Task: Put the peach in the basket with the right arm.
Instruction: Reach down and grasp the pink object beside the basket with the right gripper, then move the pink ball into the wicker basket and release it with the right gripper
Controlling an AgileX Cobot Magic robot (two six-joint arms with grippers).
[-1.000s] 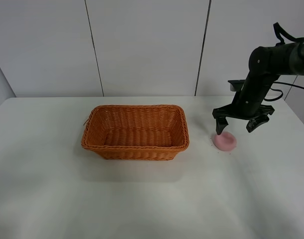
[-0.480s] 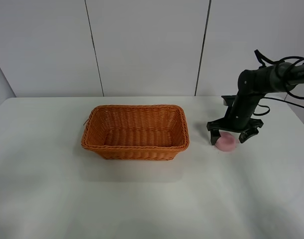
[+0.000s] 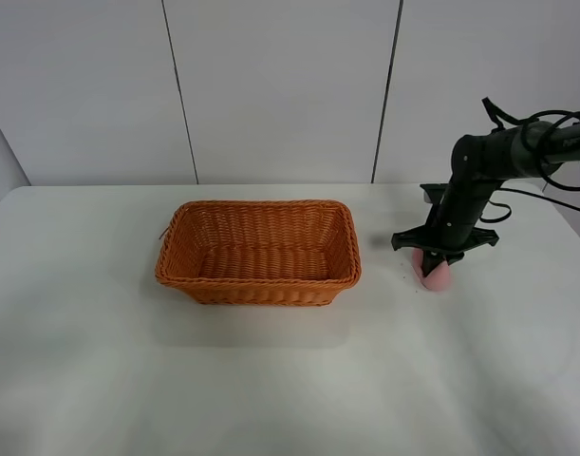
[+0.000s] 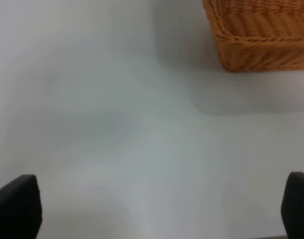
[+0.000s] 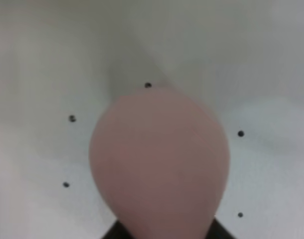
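Observation:
The pale pink peach (image 3: 439, 276) lies on the white table to the right of the orange-brown wicker basket (image 3: 261, 287), a short gap apart from it. My right gripper (image 3: 432, 265) points straight down on the peach with its black fingers drawn in against it. In the right wrist view the peach (image 5: 159, 164) fills the middle, squeezed into an oval, and dark finger parts show just under it. The basket is empty. In the left wrist view my left gripper (image 4: 155, 206) is open, its fingertips (image 4: 15, 205) wide apart over bare table near a basket corner (image 4: 261, 35).
The white table (image 3: 290, 380) runs wide in front of the basket and to both sides. A white panelled wall stands behind it. Small dark specks (image 5: 71, 118) dot the table around the peach. Loose black cables (image 3: 546, 119) hang off the right arm.
The right gripper came down over the peach with its fingers spread wide, then drew them in on it. The peach now looks tipped and squeezed. The basket has not moved.

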